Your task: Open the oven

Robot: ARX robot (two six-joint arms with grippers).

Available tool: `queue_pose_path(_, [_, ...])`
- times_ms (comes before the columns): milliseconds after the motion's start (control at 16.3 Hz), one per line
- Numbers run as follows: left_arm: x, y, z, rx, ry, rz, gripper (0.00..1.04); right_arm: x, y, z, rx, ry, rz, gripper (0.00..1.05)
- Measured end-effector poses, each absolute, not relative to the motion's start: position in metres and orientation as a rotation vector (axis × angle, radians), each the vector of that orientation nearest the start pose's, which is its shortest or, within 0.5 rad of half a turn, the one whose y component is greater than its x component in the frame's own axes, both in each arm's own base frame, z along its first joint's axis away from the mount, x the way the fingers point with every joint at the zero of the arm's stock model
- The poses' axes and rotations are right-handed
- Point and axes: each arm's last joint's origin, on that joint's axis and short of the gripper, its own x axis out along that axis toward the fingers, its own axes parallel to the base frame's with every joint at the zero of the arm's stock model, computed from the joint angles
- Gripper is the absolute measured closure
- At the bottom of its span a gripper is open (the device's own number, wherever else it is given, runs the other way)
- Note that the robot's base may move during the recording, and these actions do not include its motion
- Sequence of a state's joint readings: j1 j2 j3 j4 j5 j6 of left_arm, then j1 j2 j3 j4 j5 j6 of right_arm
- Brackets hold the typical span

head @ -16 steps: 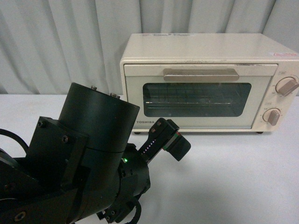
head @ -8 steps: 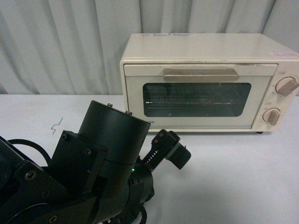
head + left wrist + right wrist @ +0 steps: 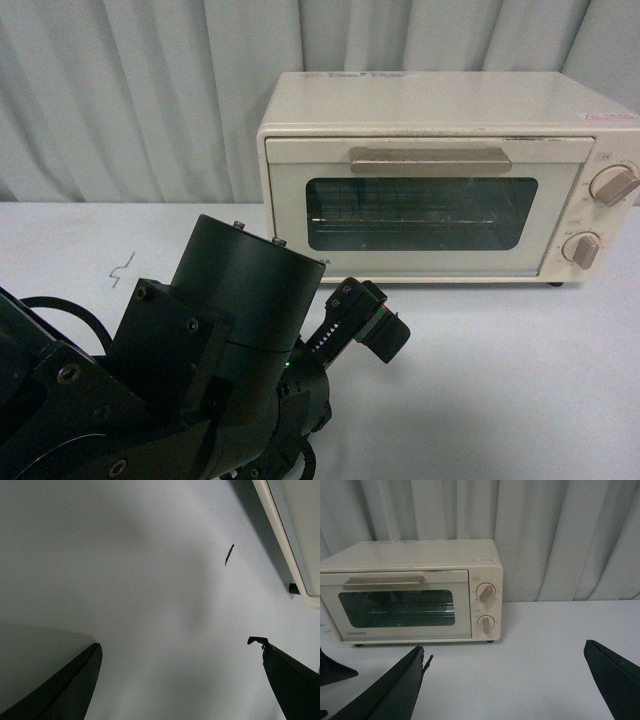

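Note:
The cream oven point(image 3: 440, 175) stands at the back right of the white table, against the curtain. Its glass door is shut, with the beige bar handle point(image 3: 430, 160) across the top and two round knobs point(image 3: 612, 184) at its right. My left arm point(image 3: 220, 350) fills the front view's lower left, short of the oven's front. The left gripper point(image 3: 177, 642) is open over bare table, with the oven's lower edge point(image 3: 287, 530) off to one side. The right gripper point(image 3: 505, 650) is open too, facing the oven point(image 3: 410, 590) from a distance and holding nothing.
A pale pleated curtain point(image 3: 130, 90) hangs behind the table. A small bent wire-like mark point(image 3: 122, 268) lies on the white table point(image 3: 500, 380) left of the arm. A thin dark sliver point(image 3: 229, 555) lies on the table near the oven's foot point(image 3: 294, 588).
A second ago the left arm stood higher and further left. It has dropped and shifted right, uncovering the small mark on the table. It has barely moved over the last half second.

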State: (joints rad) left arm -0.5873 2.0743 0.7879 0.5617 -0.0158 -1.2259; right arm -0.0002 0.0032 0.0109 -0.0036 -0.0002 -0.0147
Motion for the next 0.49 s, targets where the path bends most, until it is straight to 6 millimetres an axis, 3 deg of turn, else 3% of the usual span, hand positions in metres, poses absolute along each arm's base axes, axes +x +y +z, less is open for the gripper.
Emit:
queue_pose_path(61, [0.288, -0.191, 0.052, -0.924, 0.921, -0.045, 0.07, 0.097, 0.000, 0.167, -0.015, -0.004, -0.005, 0.06])
queue_pose_path(184, [0.288, -0.191, 0.052, -0.924, 0.920, -0.044, 0.07, 0.107, 0.007, 0.179, -0.049, 0.026, -0.263, 0.06])
queue_pose_path(245, [0.288, -0.191, 0.052, -0.922, 0.918, -0.039, 0.07, 0.144, 0.004, 0.224, -0.185, -0.054, -0.468, 0.06])
queue_pose_path(307, [0.288, -0.191, 0.052, -0.924, 0.920, -0.043, 0.07, 0.224, 0.021, 0.272, -0.464, -0.133, -0.341, 0.06])
queue_pose_path(368, [0.288, -0.191, 0.052, -0.923, 0.920, -0.042, 0.07, 0.277, 0.031, 0.280, -0.692, -0.071, -0.254, 0.06])
queue_pose_path(491, [0.288, -0.191, 0.052, -0.923, 0.919, -0.041, 0.07, 0.306, 0.037, 0.284, -0.812, -0.044, -0.208, 0.06])
